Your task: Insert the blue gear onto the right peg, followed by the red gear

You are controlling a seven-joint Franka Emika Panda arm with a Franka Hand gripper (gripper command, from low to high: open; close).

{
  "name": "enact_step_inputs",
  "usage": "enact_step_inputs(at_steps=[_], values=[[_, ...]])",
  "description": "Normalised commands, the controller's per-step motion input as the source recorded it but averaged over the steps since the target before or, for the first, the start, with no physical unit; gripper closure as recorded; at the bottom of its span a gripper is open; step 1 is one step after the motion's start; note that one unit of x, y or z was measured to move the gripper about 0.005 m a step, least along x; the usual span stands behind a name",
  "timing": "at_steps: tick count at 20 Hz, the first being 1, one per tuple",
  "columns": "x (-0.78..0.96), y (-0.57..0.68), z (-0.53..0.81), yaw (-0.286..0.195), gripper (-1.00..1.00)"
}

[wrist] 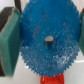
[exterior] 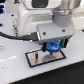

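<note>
My fingers (wrist: 46, 40) grip the blue gear (wrist: 47, 42) by its rim above the plate (exterior: 35, 60); lowering off-centre could jam the hub beside the peg.

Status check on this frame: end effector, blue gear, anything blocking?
End effector shut on blue gear. Gear hovering over grey plate. Red gear partly visible. No obstruction seen.

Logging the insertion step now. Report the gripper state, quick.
Gripper: shut on the blue gear, fingers pressed to its rim, above the plate.
</note>
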Motion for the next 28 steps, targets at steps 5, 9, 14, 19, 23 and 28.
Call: enact_step_inputs(at_steps=[5, 9, 14, 19, 23, 28], values=[[0.17, -0.20, -0.14, 0.000, 1.00], [0.22, -0.04, 0.04, 0.000, 1.00], [0.32, 0.08, 0.24, 0.000, 1.00], [0.18, -0.13, -0.09, 0.000, 1.00], [0.18, -0.14, -0.06, 0.000, 1.00], [0.19, -0.05, -0.20, 0.000, 1.00]])
